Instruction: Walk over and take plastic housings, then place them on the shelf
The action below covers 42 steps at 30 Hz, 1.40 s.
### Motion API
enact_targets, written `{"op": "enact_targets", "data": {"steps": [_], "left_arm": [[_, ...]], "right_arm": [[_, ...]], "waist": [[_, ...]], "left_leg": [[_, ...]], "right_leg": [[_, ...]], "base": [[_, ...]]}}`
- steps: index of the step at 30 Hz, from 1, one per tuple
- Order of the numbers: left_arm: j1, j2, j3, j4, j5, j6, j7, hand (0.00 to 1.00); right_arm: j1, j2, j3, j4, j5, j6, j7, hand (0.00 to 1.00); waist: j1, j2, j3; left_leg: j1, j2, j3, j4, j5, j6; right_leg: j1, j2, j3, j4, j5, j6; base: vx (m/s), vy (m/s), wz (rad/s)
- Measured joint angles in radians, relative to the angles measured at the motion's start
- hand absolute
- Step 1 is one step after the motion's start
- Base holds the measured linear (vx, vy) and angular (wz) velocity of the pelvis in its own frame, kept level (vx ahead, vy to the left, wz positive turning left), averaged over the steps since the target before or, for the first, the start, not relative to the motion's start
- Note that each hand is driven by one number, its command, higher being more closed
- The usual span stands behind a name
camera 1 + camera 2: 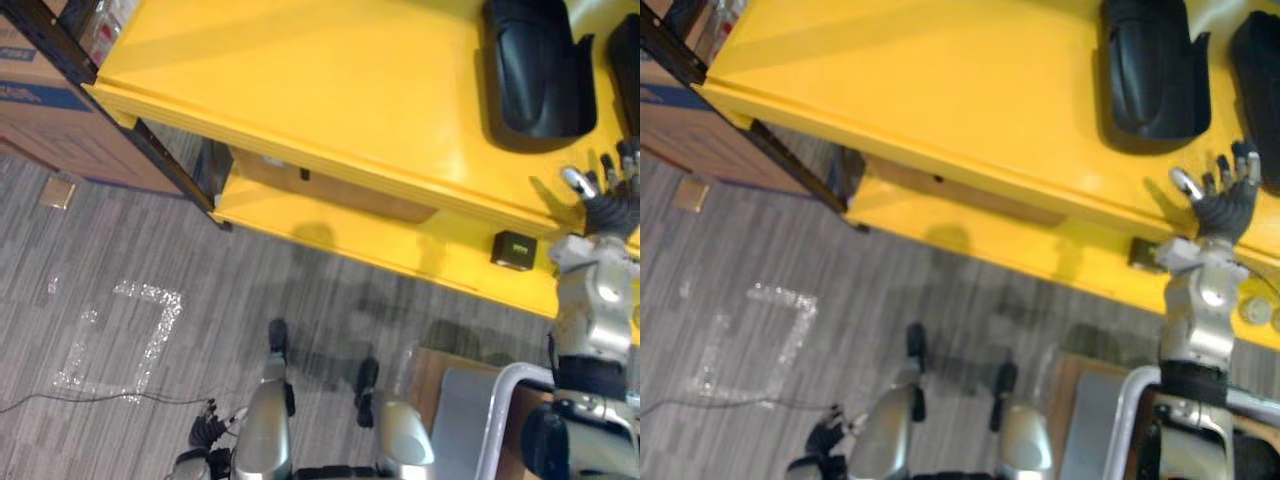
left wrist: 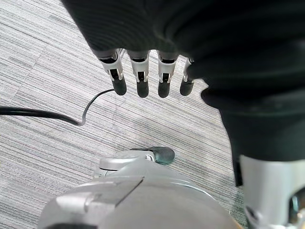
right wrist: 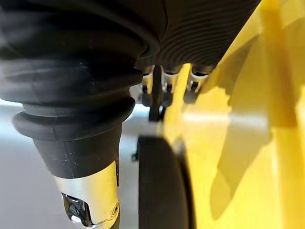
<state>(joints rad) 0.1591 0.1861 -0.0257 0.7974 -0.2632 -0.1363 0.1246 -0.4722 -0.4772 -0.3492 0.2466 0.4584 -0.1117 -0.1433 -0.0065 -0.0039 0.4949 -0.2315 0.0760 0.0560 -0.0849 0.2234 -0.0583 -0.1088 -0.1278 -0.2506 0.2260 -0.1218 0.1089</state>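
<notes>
Two black plastic housings lie on the yellow shelf [image 1: 940,90]; the left housing [image 1: 1152,75] sits well in from the front edge, the right housing [image 1: 1257,60] is cut off by the view's right side; the right hand [image 1: 1223,208] is raised at the front edge near both, fingers straight and spread, holding nothing; a small dark box [image 1: 1143,252] rests on the lower board [image 1: 940,215]; the grey carpet [image 1: 940,320] carries a taped square [image 1: 752,340].
</notes>
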Motion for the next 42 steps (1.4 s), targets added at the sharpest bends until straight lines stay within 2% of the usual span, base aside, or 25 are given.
{"op": "enact_targets", "data": {"steps": [6, 17, 25, 42], "left_arm": [[-0.003, -0.009, -0.020, -0.001, -0.003, -0.018, 0.026, 0.00], [-0.004, -0.010, -0.021, -0.013, -0.002, -0.030, 0.027, 0.00], [-0.004, -0.010, -0.022, -0.014, -0.002, -0.029, 0.025, 0.00], [-0.004, -0.010, -0.021, -0.031, -0.002, -0.026, 0.020, 0.00]], "right_arm": [[-0.016, 0.000, 0.000, -0.018, -0.001, -0.013, -0.006, 0.00], [-0.015, 0.000, -0.002, -0.039, 0.001, -0.039, 0.016, 0.00], [-0.010, 0.000, 0.004, -0.051, 0.000, -0.043, 0.098, 0.00], [0.043, 0.000, 0.053, -0.125, -0.001, -0.038, 0.166, 0.00]], "waist": [[0.002, 0.026, 0.001], [0.001, 0.053, 0.001], [0.000, 0.054, 0.001], [0.003, 0.054, 0.001]], "left_leg": [[-0.002, -0.003, -0.003, 0.000, 0.003, 0.003], [-0.006, -0.002, -0.014, 0.000, 0.006, 0.000], [-0.008, 0.001, -0.015, 0.000, 0.007, -0.002], [-0.008, 0.000, -0.014, 0.000, 0.007, -0.002]], "right_leg": [[-0.012, -0.008, -0.002, 0.030, -0.019, -0.001], [-0.023, -0.011, -0.013, 0.057, -0.038, -0.006], [-0.031, -0.011, -0.013, 0.072, -0.047, -0.009], [-0.031, -0.011, -0.012, 0.072, -0.048, -0.009]], "base": [[0.00, -0.005, 0.01], [0.01, -0.019, 0.02], [0.00, -0.009, 0.00], [0.00, 0.000, 0.00]]}}
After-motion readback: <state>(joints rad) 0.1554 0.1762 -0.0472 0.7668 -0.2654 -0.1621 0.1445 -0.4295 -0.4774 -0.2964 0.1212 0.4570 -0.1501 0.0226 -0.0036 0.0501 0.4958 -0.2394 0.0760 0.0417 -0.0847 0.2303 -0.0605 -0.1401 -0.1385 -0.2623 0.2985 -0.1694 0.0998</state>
